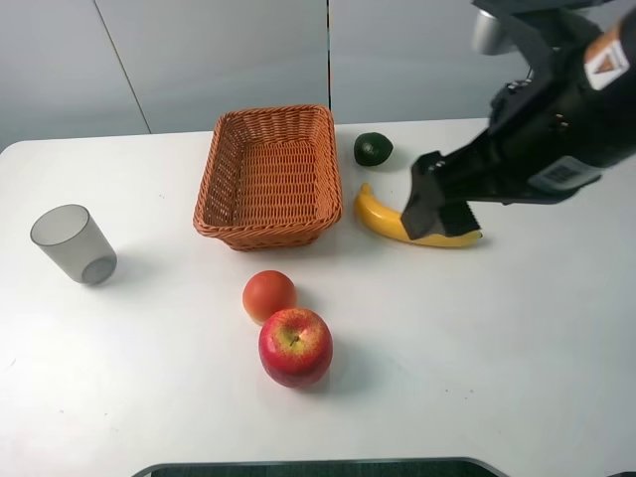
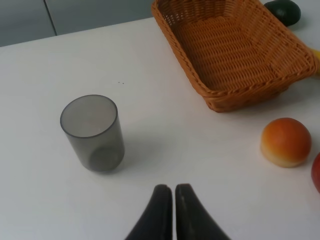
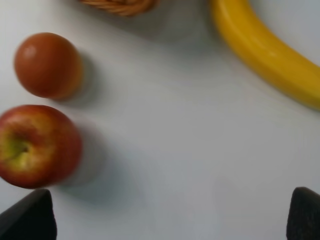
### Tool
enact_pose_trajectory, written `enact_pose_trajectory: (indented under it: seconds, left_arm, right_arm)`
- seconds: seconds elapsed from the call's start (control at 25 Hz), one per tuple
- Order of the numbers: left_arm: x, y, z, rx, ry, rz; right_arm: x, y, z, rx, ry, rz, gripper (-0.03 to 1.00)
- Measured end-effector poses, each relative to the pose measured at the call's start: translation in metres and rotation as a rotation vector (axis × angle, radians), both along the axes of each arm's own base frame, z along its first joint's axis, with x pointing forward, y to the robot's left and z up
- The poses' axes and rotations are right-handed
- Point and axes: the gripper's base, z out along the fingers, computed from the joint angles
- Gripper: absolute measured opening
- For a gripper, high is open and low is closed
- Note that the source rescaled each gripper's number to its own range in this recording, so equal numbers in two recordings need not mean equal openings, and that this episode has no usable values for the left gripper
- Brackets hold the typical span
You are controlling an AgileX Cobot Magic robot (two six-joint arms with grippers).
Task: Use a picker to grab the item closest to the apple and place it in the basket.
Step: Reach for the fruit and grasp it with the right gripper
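Observation:
A red apple (image 1: 295, 346) lies at the front middle of the white table, and a round orange fruit (image 1: 268, 294) sits right behind it, almost touching. The same apple (image 3: 35, 145) and orange fruit (image 3: 47, 65) show in the right wrist view. The wicker basket (image 1: 221, 171) stands behind them and holds nothing. My right gripper (image 1: 440, 217) hangs open above the banana (image 1: 383, 221), well right of the orange fruit; its fingers (image 3: 25, 220) stand wide apart, holding nothing. My left gripper (image 2: 173, 192) is shut on nothing, high over the table near the cup, and is out of the exterior view.
A grey translucent cup (image 1: 73, 243) stands upright at the left. A dark green avocado (image 1: 373, 149) lies behind the banana, right of the basket. The banana (image 3: 270, 50) curves along the basket's right side. A dark edge (image 1: 318, 465) runs along the table's front.

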Motion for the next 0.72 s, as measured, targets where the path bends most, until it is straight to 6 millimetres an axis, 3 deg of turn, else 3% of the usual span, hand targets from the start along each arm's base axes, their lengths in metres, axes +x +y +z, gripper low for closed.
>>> enact_pose_trajectory:
  seconds: [0.24,0.72]
  left_arm:
    - [0.0,0.0,0.0,0.0,0.0,0.0]
    - [0.0,0.0,0.0,0.0,0.0,0.0]
  right_arm:
    - [0.009,0.055,-0.008,0.0,0.073,-0.004,1.0]
    - [0.028,0.136,-0.042,-0.061,0.167,-0.01,1.0]
